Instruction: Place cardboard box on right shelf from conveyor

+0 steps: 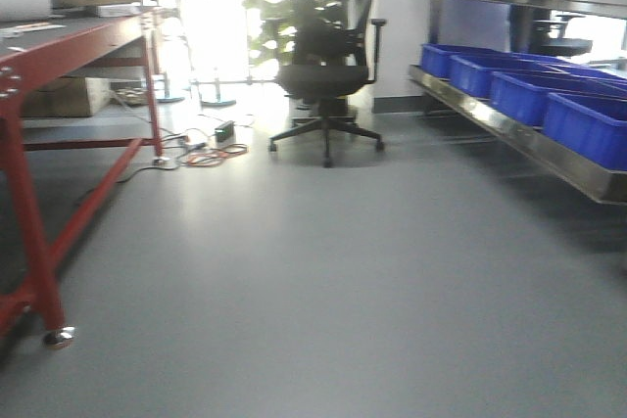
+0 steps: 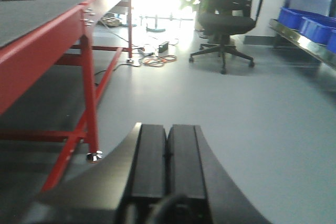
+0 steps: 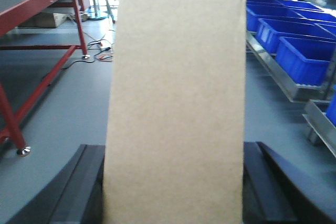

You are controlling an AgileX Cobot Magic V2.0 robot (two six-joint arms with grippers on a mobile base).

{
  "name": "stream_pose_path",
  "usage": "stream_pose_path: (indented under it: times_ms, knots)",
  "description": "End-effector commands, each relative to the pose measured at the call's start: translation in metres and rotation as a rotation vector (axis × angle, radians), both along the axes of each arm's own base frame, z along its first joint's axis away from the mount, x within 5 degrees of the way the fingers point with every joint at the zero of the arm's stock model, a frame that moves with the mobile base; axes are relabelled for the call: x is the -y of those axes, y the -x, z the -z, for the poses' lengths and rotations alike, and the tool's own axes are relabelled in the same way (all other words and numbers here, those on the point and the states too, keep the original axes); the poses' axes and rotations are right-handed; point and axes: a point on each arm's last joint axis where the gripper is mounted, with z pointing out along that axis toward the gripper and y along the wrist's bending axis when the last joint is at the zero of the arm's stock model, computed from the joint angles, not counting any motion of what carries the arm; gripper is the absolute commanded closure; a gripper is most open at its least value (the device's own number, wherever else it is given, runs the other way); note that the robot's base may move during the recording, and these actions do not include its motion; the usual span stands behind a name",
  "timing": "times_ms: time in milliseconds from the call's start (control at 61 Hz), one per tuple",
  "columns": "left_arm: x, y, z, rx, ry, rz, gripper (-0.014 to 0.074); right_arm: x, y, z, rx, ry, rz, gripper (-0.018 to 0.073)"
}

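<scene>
Clearly, the cardboard box is plain tan — unprinted

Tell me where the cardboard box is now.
In the right wrist view, the cardboard box sits centre, clamped between the jaws of the right gripper, red workbench to its left, blue bins to its right.

matt cardboard box, glossy smooth floor, shiny steel shelf, plastic bins.
</scene>
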Motion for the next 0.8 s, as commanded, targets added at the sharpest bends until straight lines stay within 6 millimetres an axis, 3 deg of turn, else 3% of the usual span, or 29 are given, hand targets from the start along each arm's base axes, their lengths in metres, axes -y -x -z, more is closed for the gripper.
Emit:
stream_pose_path:
  times_ms: [0, 787]
  knots:
    - [-0.0003, 0.0007, -0.0055, 0.092, 0.003, -0.001, 0.0712, -0.0001, -0.001, -0.0168, 0.121, 0.008, 0.003, 0.0324]
    - [0.0019, 0.0008, -0.0056, 0.094, 0.005, 0.038, 0.0713, -0.0002, -0.0014, -0.0169, 0.12, 0.008, 0.003, 0.0324]
